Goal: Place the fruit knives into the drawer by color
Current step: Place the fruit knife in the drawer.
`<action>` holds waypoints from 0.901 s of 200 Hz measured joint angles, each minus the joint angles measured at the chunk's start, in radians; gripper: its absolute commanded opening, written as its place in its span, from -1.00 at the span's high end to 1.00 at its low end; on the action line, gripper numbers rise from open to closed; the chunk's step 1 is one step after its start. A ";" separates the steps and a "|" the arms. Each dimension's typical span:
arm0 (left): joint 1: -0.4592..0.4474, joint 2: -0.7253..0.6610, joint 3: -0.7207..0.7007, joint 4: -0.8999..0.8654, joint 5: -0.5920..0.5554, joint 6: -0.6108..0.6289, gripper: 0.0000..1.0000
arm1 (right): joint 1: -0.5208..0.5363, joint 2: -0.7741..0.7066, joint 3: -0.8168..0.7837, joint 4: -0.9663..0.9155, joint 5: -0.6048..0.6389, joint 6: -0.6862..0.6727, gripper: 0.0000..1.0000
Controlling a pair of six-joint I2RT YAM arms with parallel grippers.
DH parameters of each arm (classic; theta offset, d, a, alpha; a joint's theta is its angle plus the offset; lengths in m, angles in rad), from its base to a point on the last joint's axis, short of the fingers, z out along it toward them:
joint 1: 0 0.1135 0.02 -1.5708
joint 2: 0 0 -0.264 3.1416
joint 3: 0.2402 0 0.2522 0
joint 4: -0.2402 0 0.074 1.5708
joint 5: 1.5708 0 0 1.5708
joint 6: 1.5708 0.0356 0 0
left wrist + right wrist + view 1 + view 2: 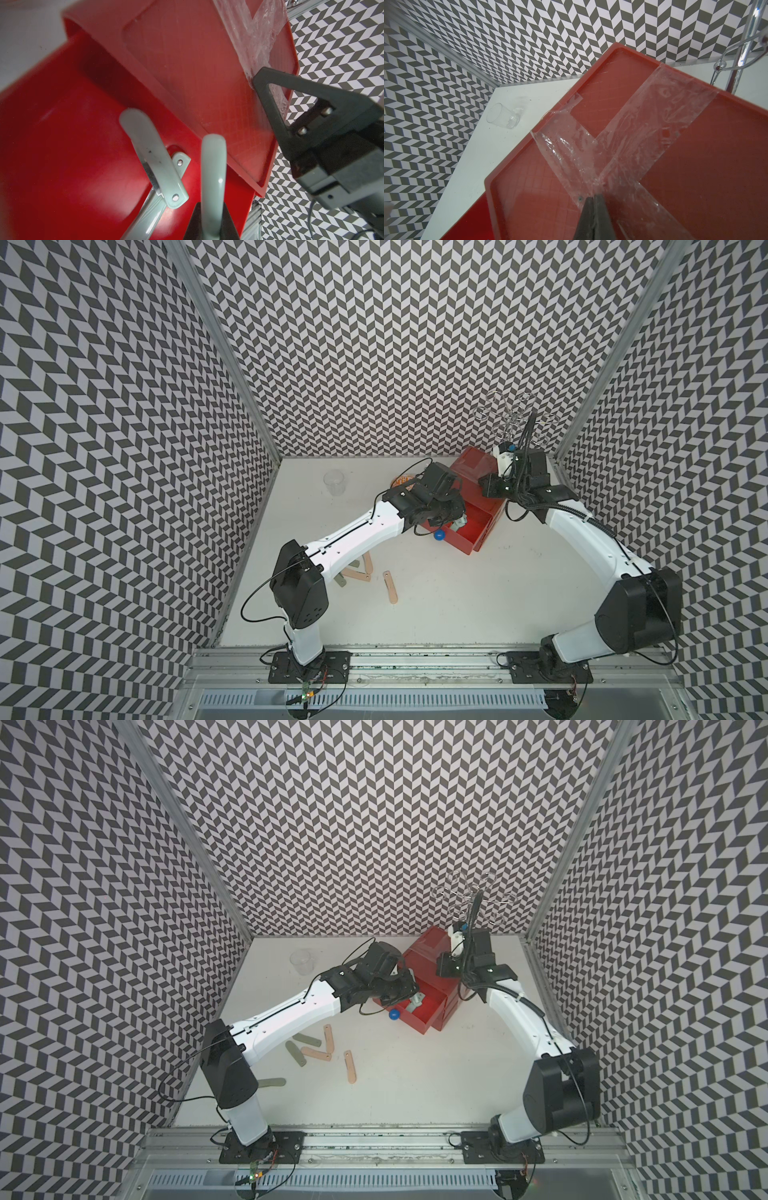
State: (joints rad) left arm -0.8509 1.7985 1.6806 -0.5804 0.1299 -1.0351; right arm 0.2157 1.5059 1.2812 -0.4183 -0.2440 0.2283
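Observation:
My left gripper [212, 207] is shut on a pale mint fruit knife [214, 166] and holds it over the pulled-out top drawer [473, 537] of the red chest [424, 952]. Two or three more mint knives [149, 153] lie inside that drawer. The drawer's blue knob [394, 1015] faces the table's middle. Peach knives [350, 1066] and grey-green knives [296, 1054] lie loose on the white table near the left arm. My right gripper [593, 196] is shut, its tips pressed on the taped top of the chest [695, 166].
A clear glass cup [334, 482] stands at the back left. An orange-patterned bowl [402, 481] is mostly hidden behind the left wrist. A chrome wire rack [515, 414] rises behind the chest. Patterned walls close three sides.

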 measured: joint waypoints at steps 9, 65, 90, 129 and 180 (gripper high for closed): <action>-0.001 0.002 0.000 0.002 0.000 -0.001 1.00 | 0.000 0.000 0.000 0.000 0.000 0.000 0.98; -0.003 0.005 -0.007 0.005 0.004 -0.006 1.00 | 0.000 0.000 -0.002 0.002 0.000 0.000 0.98; -0.004 0.011 -0.015 0.006 0.008 -0.007 1.00 | 0.000 0.000 -0.002 0.003 0.000 0.000 0.98; -0.007 0.025 -0.024 0.012 0.016 -0.008 1.00 | 0.000 0.000 -0.002 0.004 -0.001 0.000 0.98; -0.007 0.025 -0.026 0.016 0.018 -0.011 0.93 | 0.000 0.000 -0.002 0.004 -0.001 0.000 0.98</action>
State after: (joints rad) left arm -0.8577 1.8236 1.6547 -0.5648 0.1482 -1.0462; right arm 0.2157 1.5055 1.2789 -0.4145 -0.2451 0.2283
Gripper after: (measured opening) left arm 0.134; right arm 0.047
